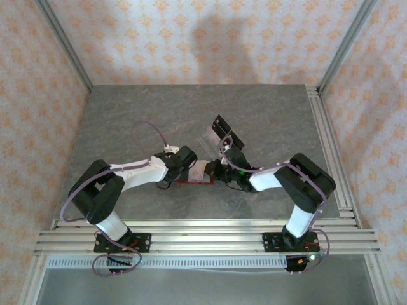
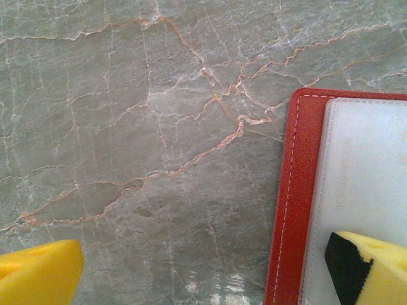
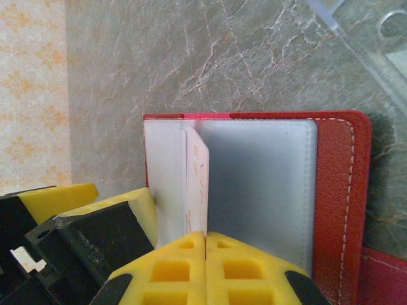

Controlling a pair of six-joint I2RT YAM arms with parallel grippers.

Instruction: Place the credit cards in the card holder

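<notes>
The red card holder (image 1: 193,182) lies open on the table between both arms, its pale inner sleeve (image 3: 261,184) facing up inside the red rim (image 3: 337,190). My right gripper (image 3: 205,244) is shut on a pale pinkish credit card (image 3: 198,181), held on edge over the holder's left half, beside an upright pale leaf (image 3: 165,184). My left gripper (image 2: 203,279) is open. One of its yellow fingers (image 2: 372,270) rests on the pale sleeve (image 2: 362,178), the other hangs over bare table left of the red edge (image 2: 296,190). That left finger (image 3: 121,219) sits clear of the upright leaf.
A clear plastic rack (image 1: 212,136) with black cards (image 1: 226,131) stands just behind the holder, and its corner (image 3: 375,44) lies close ahead of the right gripper. Grey marble table (image 1: 127,121) spreads out to the left and back. Patterned walls enclose the table.
</notes>
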